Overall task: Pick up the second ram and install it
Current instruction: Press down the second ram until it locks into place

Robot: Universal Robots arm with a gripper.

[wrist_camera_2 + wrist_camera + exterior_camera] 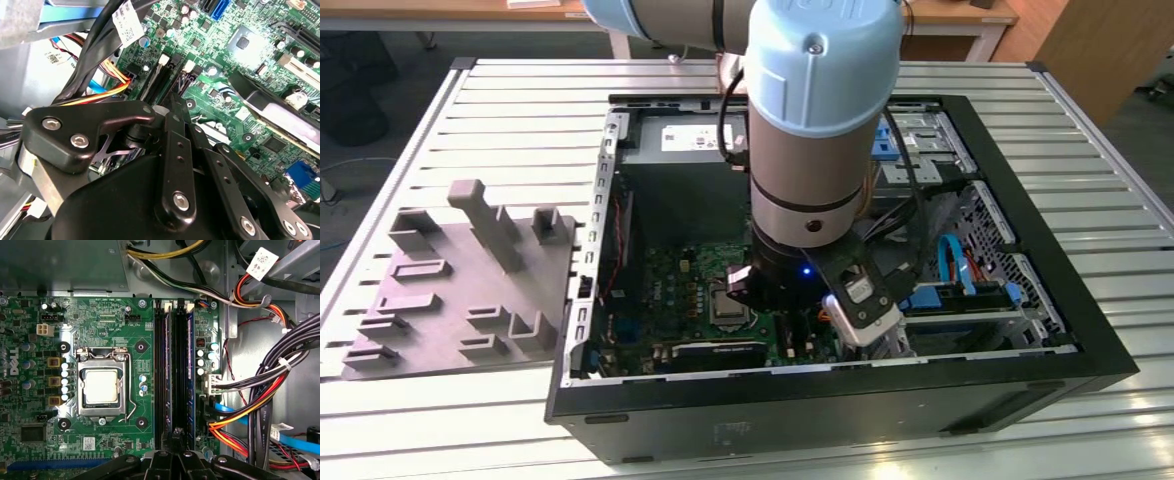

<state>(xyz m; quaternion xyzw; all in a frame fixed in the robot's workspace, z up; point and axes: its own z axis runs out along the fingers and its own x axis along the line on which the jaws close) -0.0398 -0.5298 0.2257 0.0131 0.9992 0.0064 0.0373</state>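
— How is the pincer [177, 432] set?

— It is lowered into the open computer case [854, 405], just over the end of the long black slots [167, 380]. It is shut, and nothing is held.

— And the second ram?

— A thin blue-green ram stick [190, 380] is seen edge-on, standing in the slot nearest the cables [260, 390]. Whether that one is the second cannot be told.

— How should such a stick be handled?

— It is judged light, stiff and thin, with fragile chips. It is best taken by its long flat faces near the middle and kept upright, and twisting should be avoided.

— The surroundings?

— The slots are flanked closely by the processor socket [101, 386] on the green motherboard [100, 315] and by bundled wires, so little room is left. The case is laid on a ribbed metal bench [520, 100], with a grey moulded tray [454, 290] beside it on the exterior view's left.
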